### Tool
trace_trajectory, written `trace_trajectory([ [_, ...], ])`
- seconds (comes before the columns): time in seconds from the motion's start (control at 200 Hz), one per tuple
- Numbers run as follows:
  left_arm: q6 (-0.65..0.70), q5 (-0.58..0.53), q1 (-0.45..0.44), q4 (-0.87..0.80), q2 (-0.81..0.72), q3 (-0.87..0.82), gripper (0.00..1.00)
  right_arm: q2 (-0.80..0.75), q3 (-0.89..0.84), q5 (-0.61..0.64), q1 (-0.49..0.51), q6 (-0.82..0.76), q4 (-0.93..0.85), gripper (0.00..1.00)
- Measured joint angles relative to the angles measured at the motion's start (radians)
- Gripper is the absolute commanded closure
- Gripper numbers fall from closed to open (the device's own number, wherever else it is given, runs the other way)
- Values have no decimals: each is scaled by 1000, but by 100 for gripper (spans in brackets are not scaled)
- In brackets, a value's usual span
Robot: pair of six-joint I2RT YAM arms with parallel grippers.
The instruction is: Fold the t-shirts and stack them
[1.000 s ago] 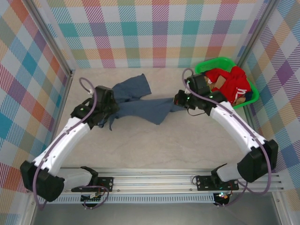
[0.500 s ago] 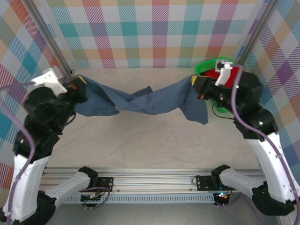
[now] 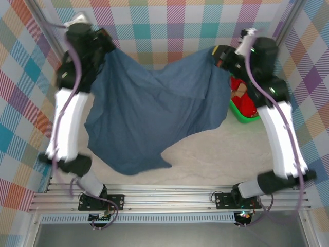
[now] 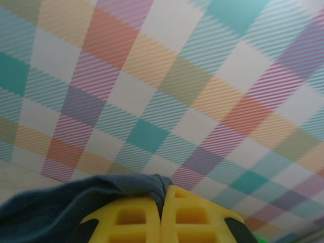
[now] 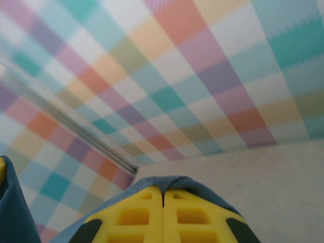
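Observation:
A large slate-blue t-shirt [image 3: 149, 113] hangs spread in the air between both raised arms, its lower edge drooping toward the table near the front. My left gripper [image 3: 105, 45] is shut on the shirt's upper left corner; in the left wrist view the blue cloth [image 4: 76, 200] is pinched between the yellow fingers [image 4: 126, 217]. My right gripper [image 3: 218, 54] is shut on the upper right corner, with the cloth [image 5: 174, 181] wrapped over the yellow fingertips [image 5: 190, 215]. A red and white t-shirt [image 3: 245, 100] lies in the basket, partly hidden by the right arm.
A green basket [image 3: 245, 119] stands at the back right by the wall. Checked walls [image 3: 154, 25] close in the back and both sides. A metal rail [image 3: 169, 198] runs along the front edge. The beige table [image 3: 216, 154] shows under the hanging shirt.
Both arms have risen high and swung toward the back wall. The blue shirt went from a twisted band stretched low between them to a wide hanging sheet.

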Motion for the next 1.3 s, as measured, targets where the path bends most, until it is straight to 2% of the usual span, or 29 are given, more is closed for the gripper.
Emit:
trace_trajectory([
  [0.02,-8,17,17,-7,78,48,99,59,17,-10,-11,15,-4,87],
  [0.03,-10,23,23,-14,103,69,95,86,28,-16,-16,22,-8,83],
  [0.045,-15,38,36,-22,169,114,83,127,42,-20,-22,34,-13,76],
  [0.075,-26,64,56,-43,274,196,53,218,84,-35,-33,51,-33,66],
  [0.095,-36,86,74,-67,360,268,41,278,117,-50,-39,63,-53,60],
  [0.16,-70,148,117,-128,587,457,24,480,231,-78,-53,92,-119,52],
  [0.2,-87,174,141,-178,692,531,19,577,282,-90,-57,95,-163,49],
  [0.285,-100,197,169,-308,777,523,19,695,281,-92,-61,103,-250,47],
  [0.365,-100,190,174,-374,734,392,23,655,119,-92,-55,103,-255,48],
  [0.425,-109,179,154,-375,595,145,27,563,-51,-94,-49,109,-231,49],
  [0.495,-136,182,114,-328,332,-254,32,425,-253,-102,-41,117,-195,52],
  [0.555,-171,203,82,-306,116,-526,34,324,-377,-112,-31,120,-167,57],
  [0.665,-214,240,45,-274,-161,-844,40,221,-524,-130,8,116,-89,63],
  [0.78,-241,248,98,-230,-223,-1059,45,262,-588,-151,48,107,-24,67],
  [0.89,-256,263,175,-198,-167,-1201,47,369,-589,-172,66,94,12,72],
  [1.035,-269,267,243,-178,-121,-1241,50,485,-567,-169,65,69,15,73],
  [1.1,-271,267,256,-156,-116,-1241,51,523,-533,-155,65,59,1,69],
  [1.3,-274,253,264,-161,-128,-1256,50,531,-526,-78,49,55,-21,70],
])
